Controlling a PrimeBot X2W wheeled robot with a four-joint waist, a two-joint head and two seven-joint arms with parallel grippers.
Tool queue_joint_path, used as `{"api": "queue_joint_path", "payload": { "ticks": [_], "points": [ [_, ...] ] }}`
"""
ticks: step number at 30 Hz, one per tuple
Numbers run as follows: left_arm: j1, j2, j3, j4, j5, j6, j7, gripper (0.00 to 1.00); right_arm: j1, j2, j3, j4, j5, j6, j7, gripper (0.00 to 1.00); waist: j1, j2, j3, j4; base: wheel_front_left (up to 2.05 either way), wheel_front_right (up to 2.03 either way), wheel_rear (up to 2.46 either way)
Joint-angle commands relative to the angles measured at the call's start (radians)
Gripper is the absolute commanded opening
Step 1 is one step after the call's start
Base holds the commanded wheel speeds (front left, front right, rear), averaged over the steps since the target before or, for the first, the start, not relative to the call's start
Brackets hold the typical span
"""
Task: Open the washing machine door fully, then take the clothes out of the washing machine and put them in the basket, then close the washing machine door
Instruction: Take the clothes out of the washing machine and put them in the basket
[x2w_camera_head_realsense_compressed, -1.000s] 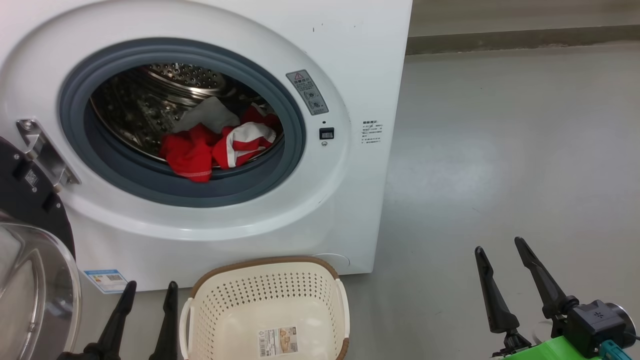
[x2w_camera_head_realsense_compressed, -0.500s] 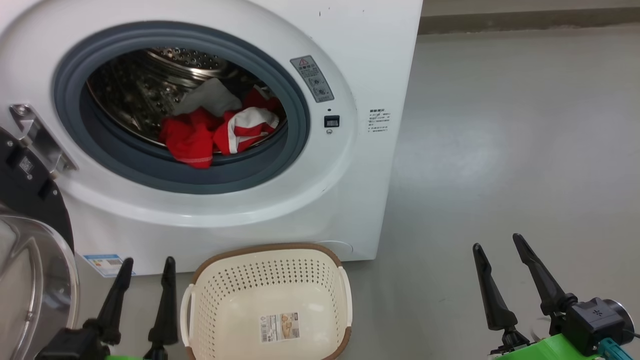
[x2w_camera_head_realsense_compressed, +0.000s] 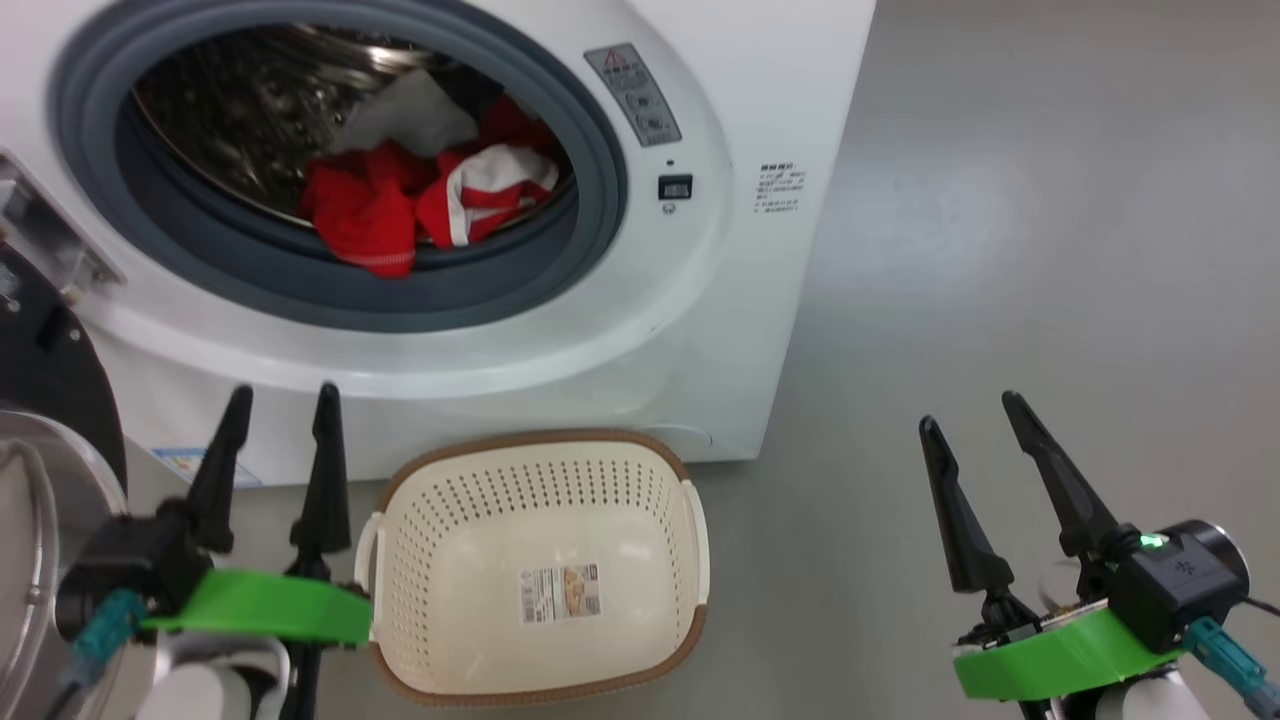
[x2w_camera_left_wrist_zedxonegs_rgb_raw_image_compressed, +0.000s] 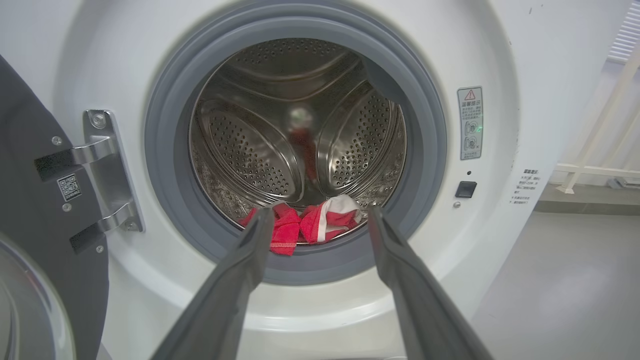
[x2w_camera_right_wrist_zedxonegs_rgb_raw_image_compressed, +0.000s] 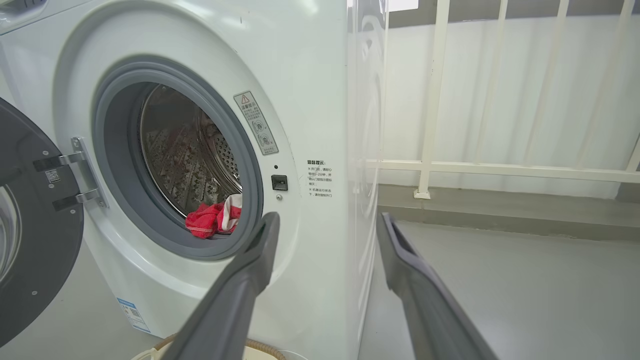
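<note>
The white washing machine (x2w_camera_head_realsense_compressed: 700, 330) stands with its door (x2w_camera_head_realsense_compressed: 50, 390) swung open to the left on its hinge. Red and white clothes (x2w_camera_head_realsense_compressed: 400, 200) lie at the front of the steel drum, partly over the grey rubber ring. The cream basket (x2w_camera_head_realsense_compressed: 540, 437) sits on the floor right before the machine, with nothing in it but its label. My left gripper (x2w_camera_head_realsense_compressed: 283, 390) is open, just left of the basket and below the drum opening. In the left wrist view this gripper (x2w_camera_left_wrist_zedxonegs_rgb_raw_image_compressed: 320, 212) points at the clothes (x2w_camera_left_wrist_zedxonegs_rgb_raw_image_compressed: 300, 227). My right gripper (x2w_camera_head_realsense_compressed: 970, 408) is open over bare floor, right of the machine.
Grey floor (x2w_camera_head_realsense_compressed: 1000, 250) spreads to the right of the machine. A white railing (x2w_camera_right_wrist_zedxonegs_rgb_raw_image_compressed: 435, 100) with a low kerb runs behind it. The door's (x2w_camera_left_wrist_zedxonegs_rgb_raw_image_compressed: 30, 210) metal hinge (x2w_camera_left_wrist_zedxonegs_rgb_raw_image_compressed: 107, 170) sits left of the opening, close to my left arm. A blue sticker (x2w_camera_head_realsense_compressed: 175, 462) marks the machine's lower left.
The head camera has tilted down, shifting the whole picture upward. My left gripper has come forward toward the machine, beside the basket. The right gripper has moved a little.
</note>
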Motion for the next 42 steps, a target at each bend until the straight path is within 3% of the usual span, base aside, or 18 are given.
{"api": "queue_joint_path", "payload": {
  "ticks": [1, 17, 30, 36, 42],
  "points": [
    [-0.062, 0.026, 0.032, -0.007, 0.001, 0.008, 0.000, 1.00, -0.042, -0.013, 0.028, -0.031, -0.007, 0.006, -0.007, 1.00, 0.0000, 0.0000, 0.059, 0.001, 0.00, 0.00, 0.00],
    [-0.412, 0.043, 0.018, 0.192, 0.034, 0.007, -0.022, 1.00, -0.161, -0.023, 0.045, -0.066, -0.001, 0.006, -0.007, 1.00, 0.0000, 0.0000, 0.267, -0.038, 0.00, 0.00, 0.00],
    [-0.714, 0.058, 0.028, 0.434, 0.041, -0.013, -0.032, 1.00, -0.216, -0.022, 0.051, -0.083, 0.008, 0.006, -0.007, 1.00, 0.0000, 0.0000, 0.401, -0.066, 0.00, 0.00, 0.00],
    [-0.851, 0.061, 0.028, 0.568, 0.046, -0.002, -0.028, 1.00, -0.246, -0.025, 0.062, -0.087, 0.010, 0.006, -0.007, 1.00, 0.0000, 0.0000, 0.443, -0.070, 0.00, 0.00, 0.00],
    [-0.965, 0.096, -0.006, 0.733, 0.092, 0.046, 0.056, 1.00, -0.266, -0.026, 0.082, -0.081, 0.013, 0.006, -0.007, 1.00, 0.0000, 0.0000, 0.463, -0.087, 0.00, 0.00, 0.00]
  ]
}}
